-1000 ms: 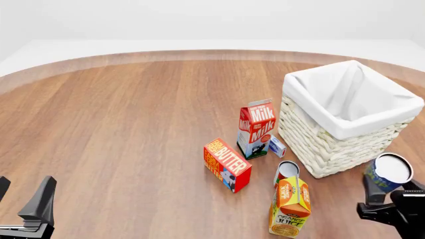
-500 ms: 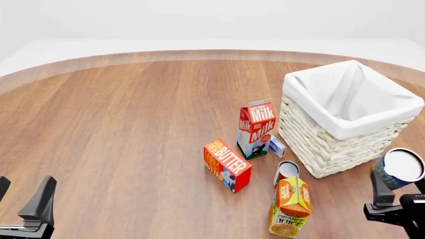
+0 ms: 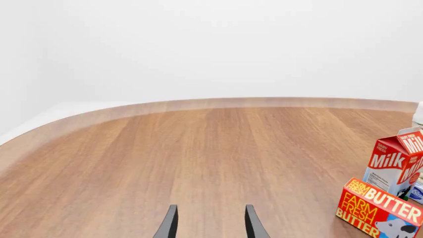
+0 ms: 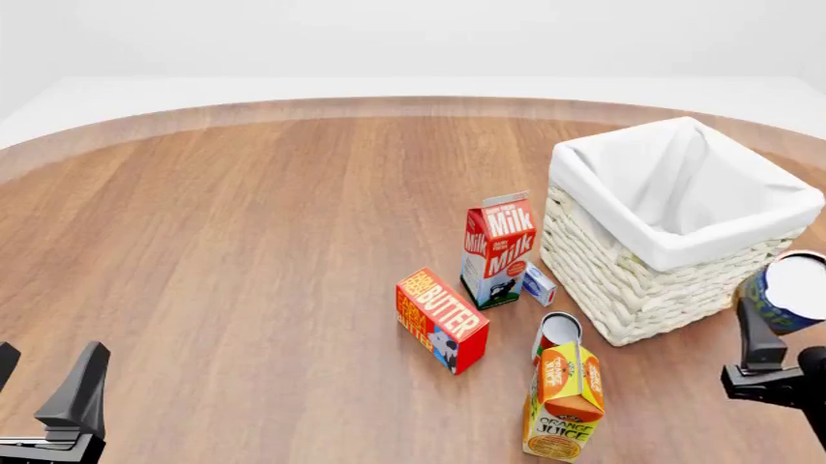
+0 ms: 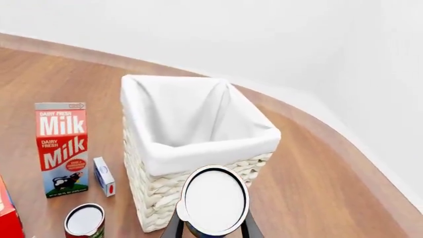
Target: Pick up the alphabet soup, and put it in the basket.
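Near the right edge of the table, the alphabet soup [image 4: 798, 292] is held up in the air by the right gripper [image 4: 784, 333], whose 2 fingers close on the sides of the can below its pale top. The can stands almost upright, its long axis only a little tilted, and it is clear of the wood. The basket [image 4: 641, 280] lies just beside it, forward and to the left; in the right wrist view the can's top [image 5: 215, 200] shows in front of the near corner of the basket [image 5: 158, 153], a little below its cloth rim. I judge that the coming move turns on this: the can must rise above the rim and travel forward and left over the white lining before it is let go. The right arm is the only one near; it comes in low from the right edge. The left gripper [image 4: 49, 398] rests at the near left edge, well apart from everything, with its fingers [image 3: 170, 224] spread and nothing between them.
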`<state>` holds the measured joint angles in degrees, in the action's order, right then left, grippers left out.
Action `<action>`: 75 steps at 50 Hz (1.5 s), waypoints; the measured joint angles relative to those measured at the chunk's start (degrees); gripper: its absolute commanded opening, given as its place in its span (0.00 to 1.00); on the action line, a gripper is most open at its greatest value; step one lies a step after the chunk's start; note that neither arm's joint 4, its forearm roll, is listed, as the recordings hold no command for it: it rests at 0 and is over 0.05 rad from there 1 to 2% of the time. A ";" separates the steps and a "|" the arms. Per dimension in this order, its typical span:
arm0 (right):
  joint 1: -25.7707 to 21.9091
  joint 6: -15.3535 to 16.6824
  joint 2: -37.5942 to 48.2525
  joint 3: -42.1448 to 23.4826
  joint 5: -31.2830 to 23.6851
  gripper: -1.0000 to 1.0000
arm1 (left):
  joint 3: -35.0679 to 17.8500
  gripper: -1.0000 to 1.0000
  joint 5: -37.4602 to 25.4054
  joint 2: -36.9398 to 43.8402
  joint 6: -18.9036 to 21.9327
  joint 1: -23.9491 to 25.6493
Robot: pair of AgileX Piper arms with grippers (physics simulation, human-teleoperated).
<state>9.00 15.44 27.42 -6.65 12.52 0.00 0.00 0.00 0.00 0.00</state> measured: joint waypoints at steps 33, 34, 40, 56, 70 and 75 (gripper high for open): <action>-1.18 -0.14 7.07 -9.22 1.18 0.00 | 0.00 1.00 0.00 0.00 0.00 0.00; -1.18 -0.16 7.30 -9.56 1.15 0.00 | 0.00 1.00 0.00 0.00 0.00 0.00; -1.16 -0.16 8.38 -11.52 0.83 0.00 | 0.00 1.00 0.00 0.00 0.00 0.00; -1.67 0.28 11.50 -16.63 0.14 0.00 | 0.00 1.00 0.00 0.00 0.00 0.00; -2.16 1.22 16.02 -20.61 0.40 0.00 | 0.00 1.00 0.00 0.00 0.00 0.00; -2.35 1.49 17.76 -22.04 0.57 0.00 | 0.00 1.00 0.00 0.00 0.00 0.00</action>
<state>6.65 16.93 45.18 -28.70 13.09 0.00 0.00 0.00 0.00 0.00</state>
